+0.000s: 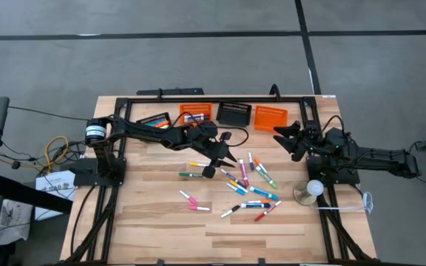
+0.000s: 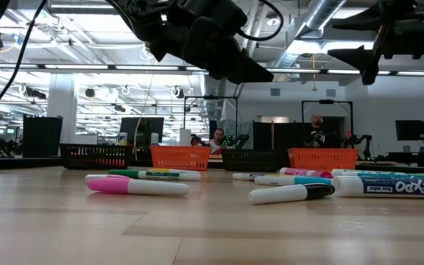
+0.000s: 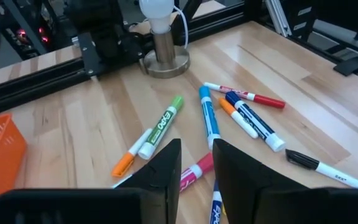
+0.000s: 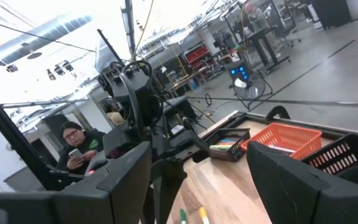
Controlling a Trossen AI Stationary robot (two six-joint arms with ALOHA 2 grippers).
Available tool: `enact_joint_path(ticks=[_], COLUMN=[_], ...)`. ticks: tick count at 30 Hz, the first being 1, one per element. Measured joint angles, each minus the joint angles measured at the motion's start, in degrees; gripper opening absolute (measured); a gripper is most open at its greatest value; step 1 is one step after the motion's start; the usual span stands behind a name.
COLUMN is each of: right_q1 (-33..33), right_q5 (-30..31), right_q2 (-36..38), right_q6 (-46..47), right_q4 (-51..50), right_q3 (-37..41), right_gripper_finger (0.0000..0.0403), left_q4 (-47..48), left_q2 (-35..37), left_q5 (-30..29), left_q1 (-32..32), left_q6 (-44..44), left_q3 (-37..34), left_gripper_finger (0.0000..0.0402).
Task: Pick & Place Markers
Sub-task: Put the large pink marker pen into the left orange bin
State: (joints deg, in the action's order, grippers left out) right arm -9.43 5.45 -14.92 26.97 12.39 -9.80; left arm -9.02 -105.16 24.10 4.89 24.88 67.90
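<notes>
Your left gripper (image 1: pixel 224 159) is hanging over the middle of the table (image 1: pixel 161 229), well above the back edge of the marker scatter. Its fingers (image 3: pixel 160 171) are standing a narrow gap apart with nothing between them; a pink marker (image 3: pixel 194 174) is showing through the gap on the wood below.

Your right gripper (image 1: pixel 287 140) is waiting near the orange basket (image 1: pixel 270 117) at the back right, fingers spread wide and empty.

The markers (image 1: pixel 246 188) are lying loose across the table centre, several crossing or touching: a blue one (image 3: pixel 209 118), a green one (image 3: pixel 163 124), an orange-capped one (image 3: pixel 132 155) and a black-capped one (image 3: pixel 316 165). Some are already sitting in the black tray (image 1: pixel 154 120) at the back left.

Risks you are facing, as judged from here:
- The gap is looking tight. Descending like this, a fingertip is likely landing on the barrel and rolling it away rather than straddling it.
- The neighbours are lying close; a wider spread is risking catching two at once or nudging the pile.
- The round barrels are rolling freely on the smooth wood, so any off-centre contact is sending one toward the lamp base (image 3: pixel 165 59).
- The tilt of the wrist relative to the pink marker's axis is unclear from the wrist view.
</notes>
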Motion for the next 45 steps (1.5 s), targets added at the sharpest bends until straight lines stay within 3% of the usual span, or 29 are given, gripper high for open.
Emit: enact_joint_path(ticks=[10, 16, 22, 29, 39, 45], right_q1=[0.06, 0.04, 0.04, 0.43, 0.35, 0.35], right_q5=[0.72, 2.23, 2.21, 2.19, 2.17, 2.17], right_q2=[0.0, -0.4, -0.44, -0.42, -0.44, -0.42], right_q6=[-0.42, -0.49, -0.45, -0.42, -0.47, -1.5], right_q4=[1.87, 2.78, 3.22, 3.57, 4.01, 5.99], right_q3=[0.0, 0.0, 0.02, 0.02, 0.02, 0.01], right_gripper_finger=[0.0254, 0.0254, 0.0254, 0.0254, 0.0254, 0.0254], left_q4=[0.02, 0.69, 10.01, 14.01, 12.98, 12.25], left_q2=[-0.75, -6.69, -10.97, -11.3, -11.28, -11.26], left_q5=[-0.01, 0.44, 1.6, 1.54, -1.84, -2.05], left_q1=[-0.07, -0.78, -2.34, -4.29, -4.21, -4.15], left_q6=[-0.22, -0.32, 1.49, 8.61, 15.61, 20.05], left_q3=[0.17, 3.49, 10.29, 11.98, 11.96, 11.96], left_gripper_finger=[0.0093, 0.0093, 0.0093, 0.0094, 0.0187, 0.02])
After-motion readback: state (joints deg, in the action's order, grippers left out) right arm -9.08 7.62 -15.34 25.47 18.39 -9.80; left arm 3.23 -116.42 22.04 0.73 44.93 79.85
